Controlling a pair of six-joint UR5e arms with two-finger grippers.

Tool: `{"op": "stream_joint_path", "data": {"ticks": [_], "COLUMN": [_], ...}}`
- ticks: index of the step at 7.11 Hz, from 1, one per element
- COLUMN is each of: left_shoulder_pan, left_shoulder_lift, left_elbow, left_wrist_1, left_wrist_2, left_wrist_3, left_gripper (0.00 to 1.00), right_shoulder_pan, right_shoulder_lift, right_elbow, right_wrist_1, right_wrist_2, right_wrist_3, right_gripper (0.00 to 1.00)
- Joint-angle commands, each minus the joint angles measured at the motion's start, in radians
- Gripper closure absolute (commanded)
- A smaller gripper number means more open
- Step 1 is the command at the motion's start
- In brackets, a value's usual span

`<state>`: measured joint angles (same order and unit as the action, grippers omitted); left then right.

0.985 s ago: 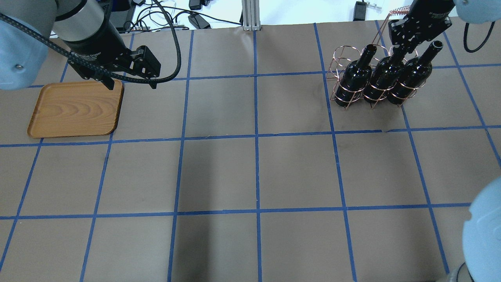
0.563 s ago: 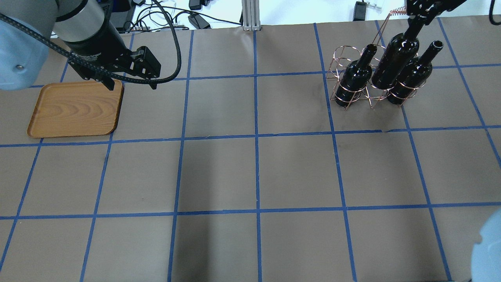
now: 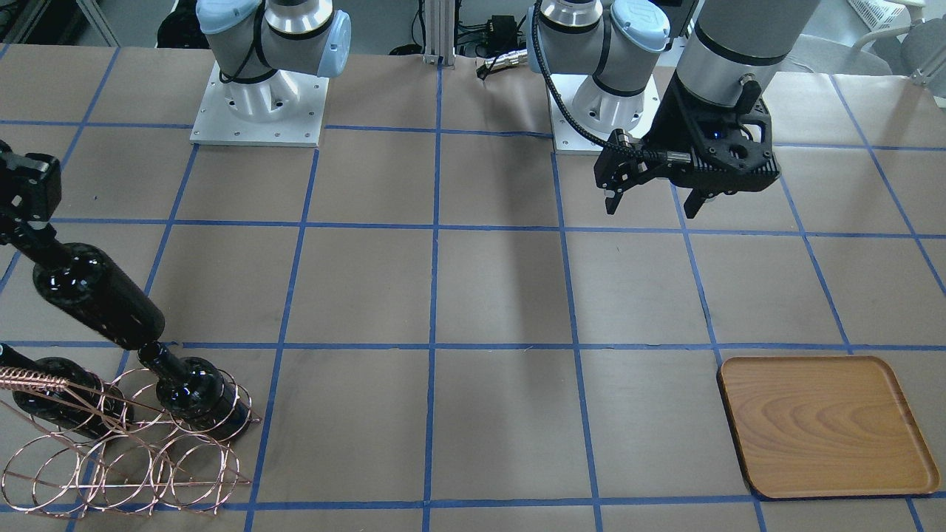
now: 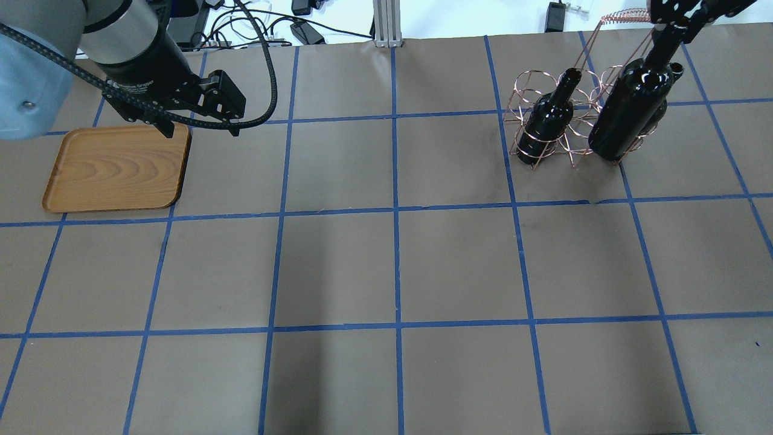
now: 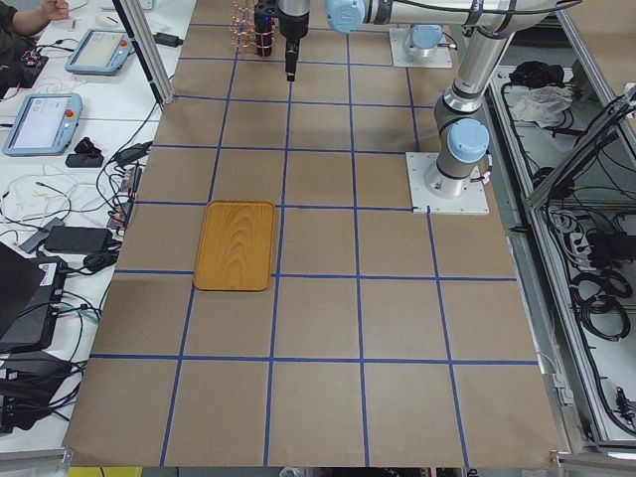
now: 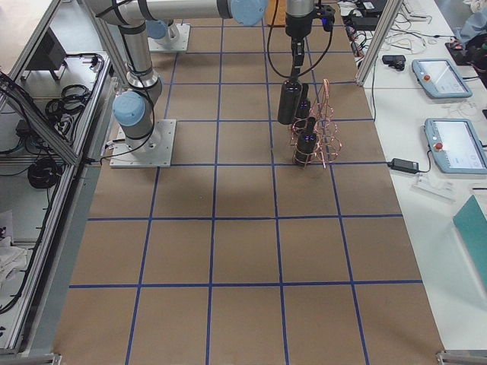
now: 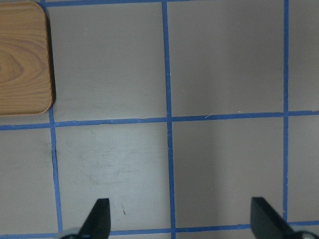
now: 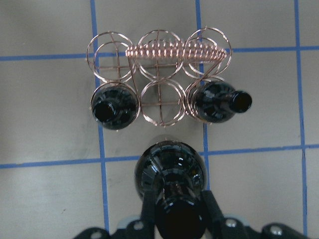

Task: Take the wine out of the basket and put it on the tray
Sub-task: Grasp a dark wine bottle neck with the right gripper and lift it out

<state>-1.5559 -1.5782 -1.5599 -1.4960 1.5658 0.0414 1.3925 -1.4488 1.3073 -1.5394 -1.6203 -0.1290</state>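
Observation:
My right gripper (image 8: pixel 179 215) is shut on the neck of a black wine bottle (image 8: pixel 169 172) and holds it upright in the air, clear of the copper wire basket (image 8: pixel 158 52). The held bottle (image 4: pixel 631 109) hangs under the gripper (image 4: pixel 670 24) at the far right, and shows in the front view (image 3: pixel 96 299) too. Two more bottles (image 8: pixel 113 107) (image 8: pixel 217 102) stand in the basket's (image 4: pixel 531 81) outer rings. The wooden tray (image 4: pixel 115 169) lies bare at the far left. My left gripper (image 4: pixel 202 127) is open and empty, hovering by the tray's right far corner.
The table is brown paper with a blue tape grid (image 4: pixel 395 208). Cables and power bricks (image 4: pixel 302 30) lie beyond the far edge, with a metal post (image 4: pixel 385 21). Both arm bases (image 3: pixel 259 96) stand at the robot's side.
My right gripper has lifted the middle bottle up out of the basket, leaving that ring empty. The left arm has barely moved.

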Motion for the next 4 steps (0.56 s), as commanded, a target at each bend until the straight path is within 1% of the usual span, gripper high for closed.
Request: {"op": "stream_joint_path", "data": {"ticks": [1, 2, 3, 4], "left_shoulder_pan": [0.008, 0.010, 0.013, 0.034], "left_shoulder_lift": [0.003, 0.003, 0.003, 0.003], "left_elbow": [0.000, 0.001, 0.001, 0.003], "left_wrist_1": [0.000, -0.001, 0.002, 0.000], "left_wrist_2": [0.007, 0.010, 0.011, 0.011], "left_wrist_3": [0.000, 0.000, 0.002, 0.002], "left_gripper": [0.00, 0.00, 0.00, 0.00], "right_shoulder_pan": [0.121, 0.190, 0.266, 0.371], "right_shoulder_lift": [-0.038, -0.025, 0.010, 0.039], "right_elbow": [0.088, 0.093, 0.093, 0.093], "right_wrist_1": [-0.001, -0.005, -0.043, -0.068], "right_wrist_2": [-0.010, -0.003, -0.001, -0.012], "right_wrist_3": [0.185, 0.318, 0.447, 0.564], "right_gripper": [1.00, 1.00, 1.00, 1.00]}}
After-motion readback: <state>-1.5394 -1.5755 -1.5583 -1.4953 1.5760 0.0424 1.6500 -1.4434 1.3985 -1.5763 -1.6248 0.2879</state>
